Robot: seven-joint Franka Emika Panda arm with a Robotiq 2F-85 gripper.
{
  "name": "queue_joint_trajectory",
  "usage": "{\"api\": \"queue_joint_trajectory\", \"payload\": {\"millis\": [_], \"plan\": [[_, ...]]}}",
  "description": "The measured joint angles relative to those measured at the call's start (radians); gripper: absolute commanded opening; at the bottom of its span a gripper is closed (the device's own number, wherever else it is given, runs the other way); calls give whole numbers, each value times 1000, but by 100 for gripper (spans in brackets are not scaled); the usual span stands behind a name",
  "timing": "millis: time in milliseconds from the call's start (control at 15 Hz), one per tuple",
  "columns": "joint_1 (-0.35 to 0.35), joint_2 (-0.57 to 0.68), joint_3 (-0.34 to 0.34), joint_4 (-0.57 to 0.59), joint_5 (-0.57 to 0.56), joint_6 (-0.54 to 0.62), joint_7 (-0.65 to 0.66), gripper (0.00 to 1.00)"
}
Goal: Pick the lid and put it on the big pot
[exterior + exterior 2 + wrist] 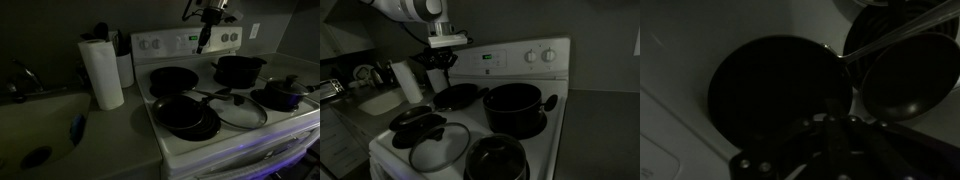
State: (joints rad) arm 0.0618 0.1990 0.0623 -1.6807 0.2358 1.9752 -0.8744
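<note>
The glass lid (238, 113) lies flat on the front of the stove, also seen in an exterior view (440, 146). The big pot (238, 68) stands uncovered on a back burner, also seen in an exterior view (512, 106). My gripper (203, 42) hangs high above the back of the stove near the control panel, also seen in an exterior view (439, 60). It holds nothing and is far from the lid. In the dim wrist view the gripper (835, 150) is over a black frying pan (775, 90). The jaws are too dark to read.
A black frying pan (174, 80) sits on the other back burner. Another frying pan (186, 116) lies beside the lid. A small dark pot with a knob (280, 94) stands at the front. A paper towel roll (101, 72) and a sink (40, 130) are beside the stove.
</note>
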Motion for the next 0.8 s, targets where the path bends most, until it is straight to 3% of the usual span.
{"api": "queue_joint_trajectory", "payload": {"millis": [333, 800], "plan": [[0, 0, 1, -5, 0, 2, 13, 0], [14, -16, 10, -47, -97, 43, 263, 0]]}}
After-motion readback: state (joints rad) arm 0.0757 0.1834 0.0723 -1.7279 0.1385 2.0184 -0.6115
